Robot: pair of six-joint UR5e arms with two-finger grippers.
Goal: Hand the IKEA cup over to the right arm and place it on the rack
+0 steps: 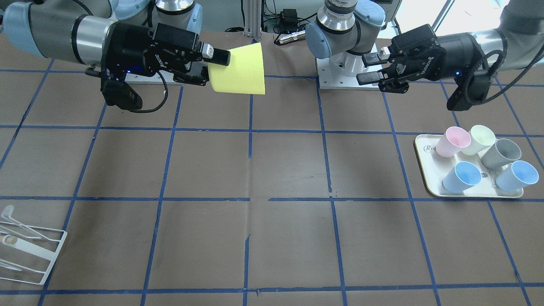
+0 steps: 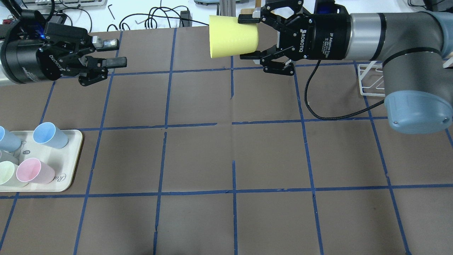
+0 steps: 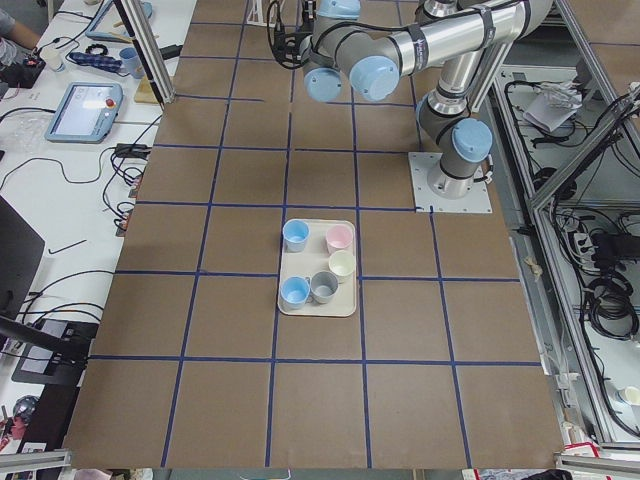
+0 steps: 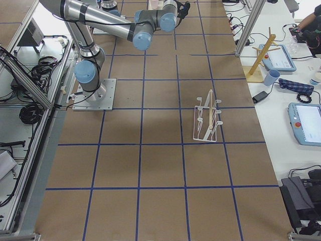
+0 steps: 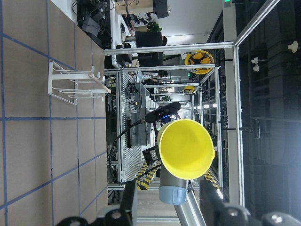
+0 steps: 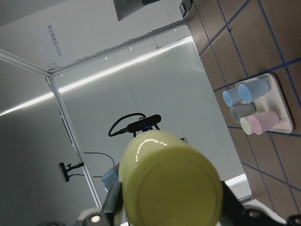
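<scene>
My right gripper (image 2: 247, 37) is shut on the bright yellow IKEA cup (image 2: 231, 35) and holds it sideways, high above the table's far side. The cup's open mouth points toward my left gripper (image 2: 116, 53), which is open, empty and well apart from it. In the front view the cup (image 1: 240, 70) is in the right gripper (image 1: 212, 68), facing the left gripper (image 1: 366, 69). The left wrist view looks into the cup's mouth (image 5: 186, 148). The right wrist view shows its base (image 6: 171, 188). The white wire rack (image 2: 370, 79) stands on the table clear of the right arm.
A cream tray (image 2: 70, 148) at the table's left holds several cups: two light blue, a pink, a grey and a pale cream one. It also shows in the front view (image 1: 427, 170). The rack shows in the front view (image 1: 29, 250) and the exterior right view (image 4: 207, 120).
</scene>
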